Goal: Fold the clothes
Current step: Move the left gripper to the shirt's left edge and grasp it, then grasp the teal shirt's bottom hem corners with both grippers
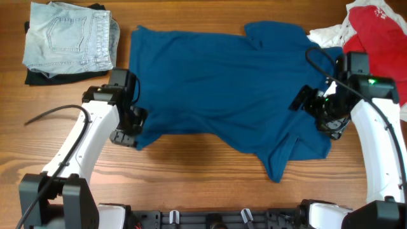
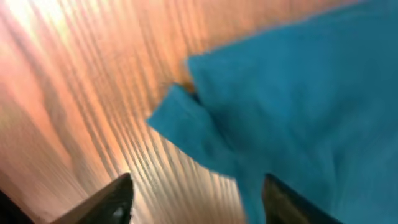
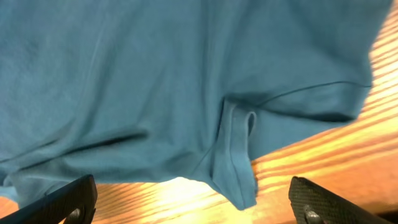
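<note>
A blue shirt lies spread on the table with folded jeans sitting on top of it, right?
No: the folded jeans sit beside the blue shirt on the table, not on it, as the overhead view shows.

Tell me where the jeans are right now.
Overhead view: the folded jeans lie at the table's far left corner, atop a black garment, just left of the shirt.
</note>
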